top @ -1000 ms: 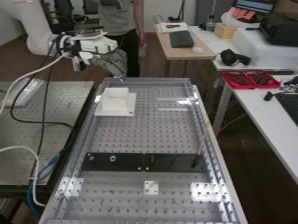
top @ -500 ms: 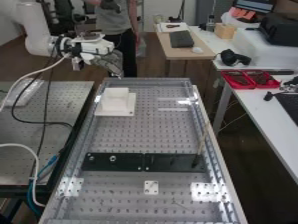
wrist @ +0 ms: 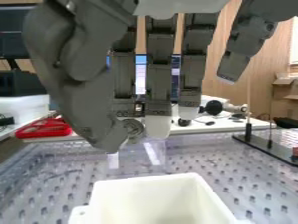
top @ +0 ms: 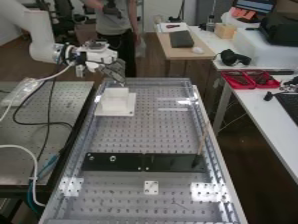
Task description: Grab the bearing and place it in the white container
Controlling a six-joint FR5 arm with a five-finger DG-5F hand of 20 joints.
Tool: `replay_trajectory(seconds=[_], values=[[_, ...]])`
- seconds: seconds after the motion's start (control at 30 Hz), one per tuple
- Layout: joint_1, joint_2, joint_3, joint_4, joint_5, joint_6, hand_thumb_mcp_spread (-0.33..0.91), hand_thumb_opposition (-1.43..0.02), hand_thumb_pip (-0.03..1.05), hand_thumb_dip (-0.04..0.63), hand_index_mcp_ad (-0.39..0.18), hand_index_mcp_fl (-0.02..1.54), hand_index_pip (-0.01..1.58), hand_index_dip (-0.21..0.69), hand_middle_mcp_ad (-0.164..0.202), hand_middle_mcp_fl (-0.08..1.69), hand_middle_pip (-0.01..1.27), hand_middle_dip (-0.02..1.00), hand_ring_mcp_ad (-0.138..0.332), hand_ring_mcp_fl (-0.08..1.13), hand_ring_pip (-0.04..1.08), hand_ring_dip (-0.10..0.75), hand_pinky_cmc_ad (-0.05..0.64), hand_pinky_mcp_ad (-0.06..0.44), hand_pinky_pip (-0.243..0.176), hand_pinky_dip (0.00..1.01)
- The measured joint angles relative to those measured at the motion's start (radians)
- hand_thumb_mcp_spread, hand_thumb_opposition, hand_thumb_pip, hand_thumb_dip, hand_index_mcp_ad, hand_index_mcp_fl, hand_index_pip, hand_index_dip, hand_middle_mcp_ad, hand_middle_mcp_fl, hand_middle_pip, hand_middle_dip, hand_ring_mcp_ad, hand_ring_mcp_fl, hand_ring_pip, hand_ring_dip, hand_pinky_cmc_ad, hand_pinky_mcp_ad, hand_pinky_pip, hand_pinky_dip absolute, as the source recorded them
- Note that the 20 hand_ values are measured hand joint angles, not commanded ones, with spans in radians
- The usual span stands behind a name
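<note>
Over tabletop's (top: 126,132) far end, left side in high view: robot hand (top: 115,71), narrow, thumb and finger pinching what looks like the bearing (wrist: 135,129). White container (top: 118,104) just right, below, open side up. Black plates (top: 174,162) nearer camera. Red trays (top: 238,81) far right, separate table.

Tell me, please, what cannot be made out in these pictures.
- Whether the hand holds the bearing, from the high view alone: too small there; the wrist view shows it between thumb and fingertips.
- The white container's full inside: cut off by the wrist view's edge.
- The arm's base: cut off by the high view's edge.
</note>
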State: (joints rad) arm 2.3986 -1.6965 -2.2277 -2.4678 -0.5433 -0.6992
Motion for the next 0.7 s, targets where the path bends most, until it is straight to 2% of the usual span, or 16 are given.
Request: replay_trajectory(seconds=[0.13,0.7], values=[[-0.009,-0.032,0.008,-0.014,-0.005,0.044,0.47,-0.97,0.67,0.312,-0.152,0.42,1.34,0.0,0.033,0.58,1.04,0.71,0.075,0.24,0.74,0.447,0.367,0.29,-0.059,0.44],[-0.005,-0.104,0.028,-0.127,0.024,0.192,0.47,-1.0,0.66,0.312,-0.169,0.42,1.37,0.0,0.033,0.57,1.04,0.71,0.075,0.24,0.74,0.456,0.363,0.288,-0.059,0.42]])
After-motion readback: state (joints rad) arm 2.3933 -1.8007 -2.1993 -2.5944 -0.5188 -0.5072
